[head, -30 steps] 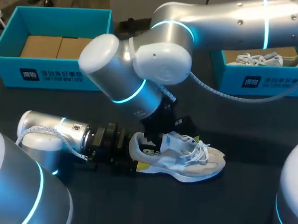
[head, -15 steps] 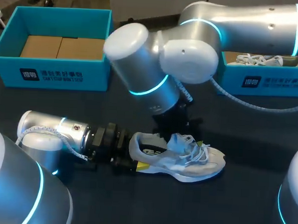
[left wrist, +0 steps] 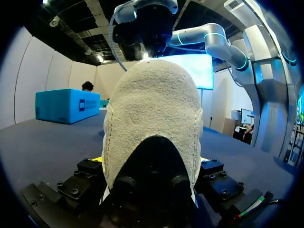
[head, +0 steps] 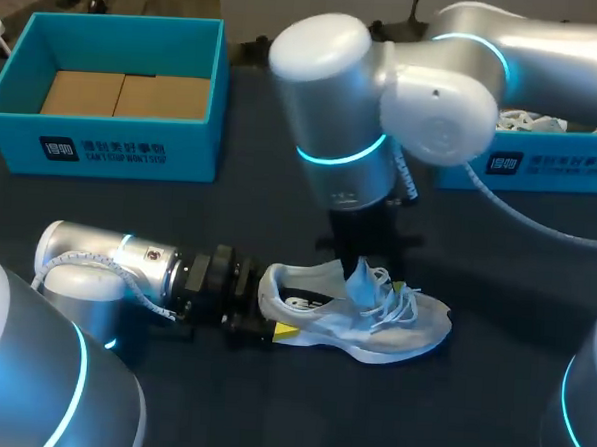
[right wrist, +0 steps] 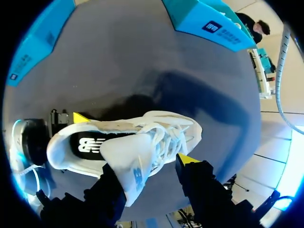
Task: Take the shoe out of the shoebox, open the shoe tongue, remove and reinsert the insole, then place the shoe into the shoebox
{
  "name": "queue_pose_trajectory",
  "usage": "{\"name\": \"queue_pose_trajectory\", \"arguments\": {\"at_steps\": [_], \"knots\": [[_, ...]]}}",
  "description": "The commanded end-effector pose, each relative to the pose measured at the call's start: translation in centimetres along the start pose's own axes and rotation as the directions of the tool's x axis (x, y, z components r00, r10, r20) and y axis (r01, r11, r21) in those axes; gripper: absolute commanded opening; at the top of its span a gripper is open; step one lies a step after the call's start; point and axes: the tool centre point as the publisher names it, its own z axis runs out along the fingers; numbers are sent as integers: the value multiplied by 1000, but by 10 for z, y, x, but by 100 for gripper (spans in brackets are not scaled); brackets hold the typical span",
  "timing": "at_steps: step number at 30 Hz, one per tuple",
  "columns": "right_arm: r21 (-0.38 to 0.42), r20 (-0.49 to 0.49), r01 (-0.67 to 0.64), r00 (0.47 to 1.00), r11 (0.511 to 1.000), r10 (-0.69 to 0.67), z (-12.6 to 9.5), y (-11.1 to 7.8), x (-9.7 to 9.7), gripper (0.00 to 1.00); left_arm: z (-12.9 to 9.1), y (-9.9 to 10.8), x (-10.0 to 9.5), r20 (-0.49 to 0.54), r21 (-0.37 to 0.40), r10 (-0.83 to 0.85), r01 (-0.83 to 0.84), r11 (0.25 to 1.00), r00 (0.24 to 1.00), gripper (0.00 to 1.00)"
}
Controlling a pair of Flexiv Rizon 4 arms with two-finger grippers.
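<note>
On the table point(head: 489, 414), left tool point(head: 269, 307) clamping heel of shoe point(head: 393, 324), right tool point(right wrist: 151, 164) half open and closing, tongue point(right wrist: 126, 159) against one finger.

We see the dark table point(head: 299, 414) evenly lit from above, with soft glare on our right arm point(head: 331, 75). In the right wrist view a broad shadow lies on the table beyond the shoe point(right wrist: 161, 128). The left wrist view shows its heel point(left wrist: 152, 109) brightly lit.

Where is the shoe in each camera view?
Head view: shoe lower middle, heel in left tool.
Left wrist view: heel fills the middle, clamped in that tool.
Right wrist view: beneath right tool, tongue raised between its fingers.
Shared landmark: left tool at the heel.
</note>
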Motion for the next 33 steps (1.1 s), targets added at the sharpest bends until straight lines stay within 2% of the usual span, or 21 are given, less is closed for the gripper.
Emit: {"name": "queue_pose_trajectory", "arguments": {"at_steps": [1,4,5,6,8,14,18,19,21,28,33], "knots": [[-3,-76,-465,883,885,463,-4,-8,-2,45,0,3,-2,1,1,0,0,1000,1000,0],[15,-109,-436,894,900,435,-5,-7,-3,39,0,3,-2,1,1,0,0,1000,1000,0],[16,-113,-432,895,902,431,-5,-7,-5,33,0,3,-2,1,1,0,0,1000,1000,0],[20,-117,-425,898,905,424,-6,-7,-6,25,0,3,-2,1,1,0,0,1000,1000,0],[25,-124,-414,902,910,413,-7,-7,-8,0,0,3,-2,1,1,0,0,1000,1000,0],[46,-137,-387,911,921,390,-7,-3,-15,0,0,3,-2,1,1,0,0,1000,1000,0],[28,-287,-276,919,961,272,-5,0,-28,0,0,3,-2,1,1,0,0,1000,1000,0],[32,-290,-272,918,962,269,-4,0,-31,0,0,3,-2,1,1,0,0,1000,1000,0],[29,-373,-200,907,979,196,-1,1,-37,0,0,3,-2,1,1,0,0,1000,1000,0],[49,-505,-123,853,991,131,11,4,-59,0,0,3,-2,1,1,0,0,1000,1000,0],[10,-622,-43,782,999,40,20,6,-63,0,0,3,-2,1,1,0,0,1000,1000,0]]}}
